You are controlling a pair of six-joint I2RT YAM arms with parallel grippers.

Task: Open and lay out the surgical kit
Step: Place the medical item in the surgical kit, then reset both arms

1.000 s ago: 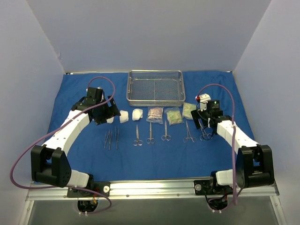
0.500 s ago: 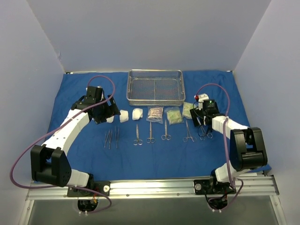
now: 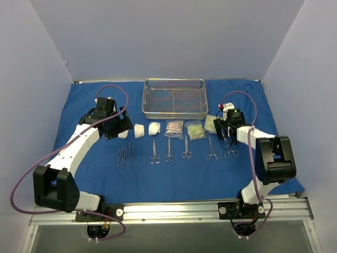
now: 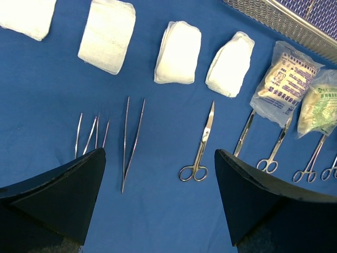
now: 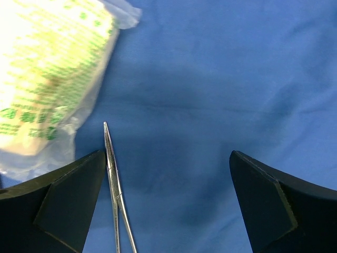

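Observation:
The blue drape (image 3: 174,174) lies spread flat over the table. On it, the empty wire-mesh tray (image 3: 174,98) stands at the back. In front runs a row of white gauze pads (image 3: 139,130), then clear packets (image 3: 195,129). Nearer lie tweezers (image 3: 131,154), scissors (image 3: 154,153) and forceps (image 3: 211,148). My left gripper (image 3: 118,126) hovers open over the gauze; its wrist view shows the open left gripper (image 4: 159,153) above tweezers (image 4: 131,142) and scissors (image 4: 200,153). My right gripper (image 3: 224,128) is open with nothing held. In the right wrist view, a forceps tip (image 5: 111,174) lies by the right gripper's (image 5: 167,154) left finger, next to a packet (image 5: 47,89).
Pale walls close in the table at the back and on both sides. A metal rail (image 3: 168,211) carrying both arm bases runs along the near edge. Purple cables loop above each arm. Bare drape shows in front of the instrument row.
The right arm's elbow has swung up and inward, and its gripper has come down low over the drape. The left arm has barely moved.

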